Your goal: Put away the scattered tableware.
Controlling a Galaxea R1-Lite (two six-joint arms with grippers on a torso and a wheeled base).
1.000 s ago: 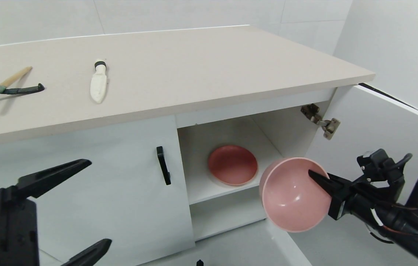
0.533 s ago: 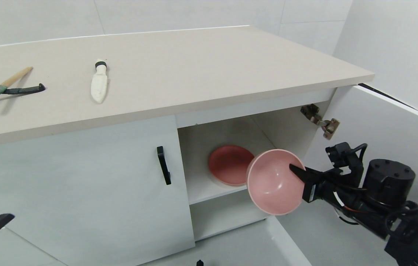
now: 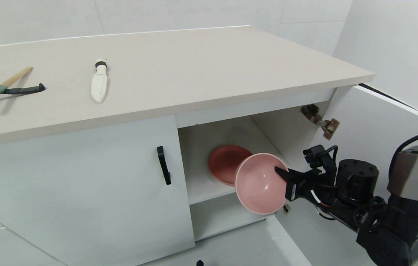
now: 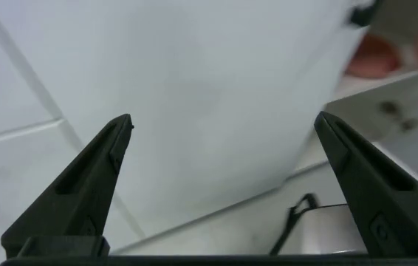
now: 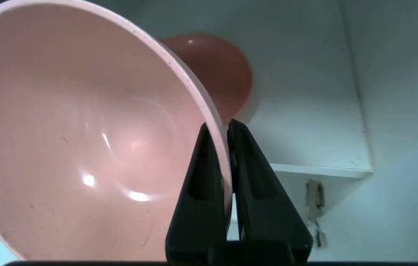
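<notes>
As the right end effector (image 3: 278, 170) clamps the pink bowl (image 3: 257, 184) mid-frame, shelving is in hand. Next: level onto shelf (image 3: 199, 184) beside plate (image 3: 225, 162).

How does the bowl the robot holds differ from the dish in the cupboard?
The bowl is pale pink, the dish darker red. The bowl is tipped on its side, its rim between the jaws of the right gripper; the dish lies flat on the shelf. Both are round.
</notes>
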